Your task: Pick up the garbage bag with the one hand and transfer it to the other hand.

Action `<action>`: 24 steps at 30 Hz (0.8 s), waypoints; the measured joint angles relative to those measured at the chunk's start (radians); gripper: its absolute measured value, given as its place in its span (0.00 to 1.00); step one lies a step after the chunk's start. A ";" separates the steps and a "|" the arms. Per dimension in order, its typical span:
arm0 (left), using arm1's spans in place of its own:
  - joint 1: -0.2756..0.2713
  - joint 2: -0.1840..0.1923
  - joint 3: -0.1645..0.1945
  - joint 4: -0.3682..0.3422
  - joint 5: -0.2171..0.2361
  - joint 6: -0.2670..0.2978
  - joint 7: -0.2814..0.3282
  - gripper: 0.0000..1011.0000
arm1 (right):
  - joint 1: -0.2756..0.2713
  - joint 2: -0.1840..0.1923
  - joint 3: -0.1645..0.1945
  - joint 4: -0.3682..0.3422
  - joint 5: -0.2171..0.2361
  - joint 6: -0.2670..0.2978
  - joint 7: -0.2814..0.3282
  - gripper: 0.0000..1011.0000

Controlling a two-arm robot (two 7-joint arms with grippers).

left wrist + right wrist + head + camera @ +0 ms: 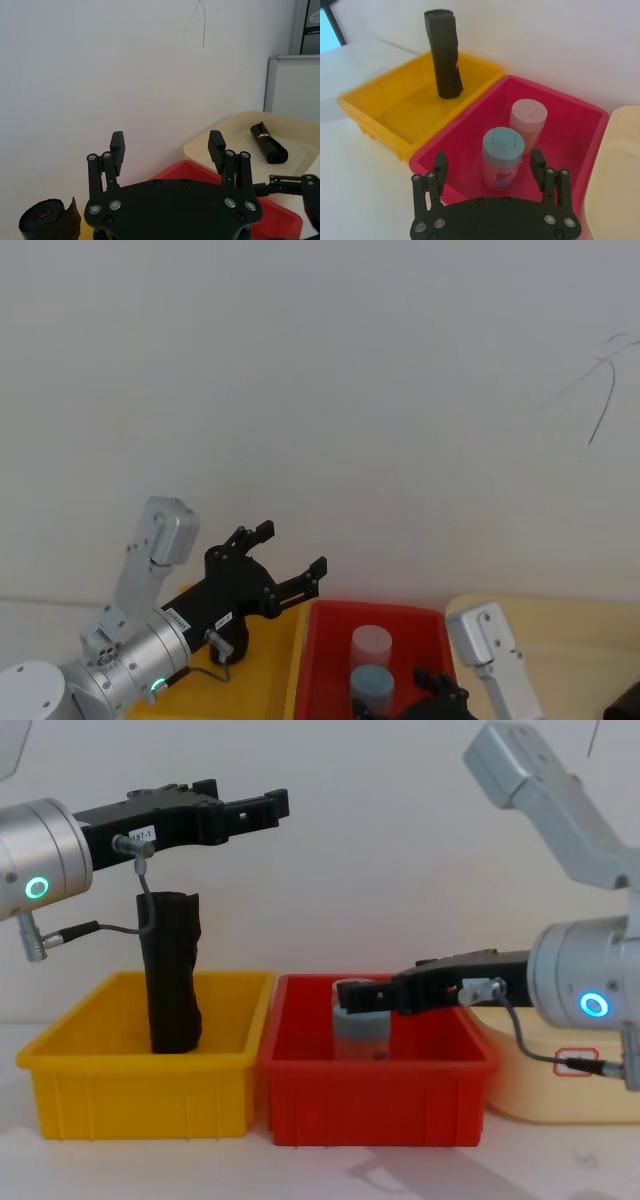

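Garbage bag (pixel 172 972) stands upright in my yellow bin (pixel 140 1095), a tall black crinkled roll rising well above the bin's rim, toward the back of the bin. My left end effector (pixel 270 808) hangs in the air above it and a little forward, fingers spread apart with nothing between them — in the left wrist view the two fingertips (pixel 117 144) frame bare wall. The left arm shows its silver body and green ring at the chest view's left edge.

My right end effector (pixel 355 997) reaches low over the red bin (pixel 375 1105) just beside the yellow one, its fingers apart on either side of a blue-lidded jar (pixel 502 157) without clamping it. A pink-lidded jar (pixel 528 120) stands just behind the blue one in the same bin.

A second black roll (pixel 268 143) lies on its side on the cream tray (pixel 220 145) to the right of the red bin — well apart from both end effectors.
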State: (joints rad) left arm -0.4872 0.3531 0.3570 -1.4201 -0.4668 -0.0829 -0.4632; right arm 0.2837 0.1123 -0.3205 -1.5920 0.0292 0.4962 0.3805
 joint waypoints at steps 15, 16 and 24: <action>0.003 0.002 -0.002 -0.004 0.001 0.001 0.003 0.99 | 0.053 -0.025 -0.040 0.115 -0.031 -0.038 -0.048 0.99; 0.003 0.002 -0.002 -0.004 0.001 0.001 0.004 0.99 | 0.057 -0.027 -0.041 0.122 -0.032 -0.039 -0.050 0.99; 0.004 0.002 -0.002 -0.004 0.002 0.001 0.004 0.99 | 0.091 -0.042 -0.048 0.185 -0.036 -0.052 -0.072 0.99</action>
State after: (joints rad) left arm -0.4837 0.3556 0.3553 -1.4245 -0.4653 -0.0814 -0.4588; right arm 0.3751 0.0705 -0.3681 -1.4073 -0.0070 0.4447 0.3086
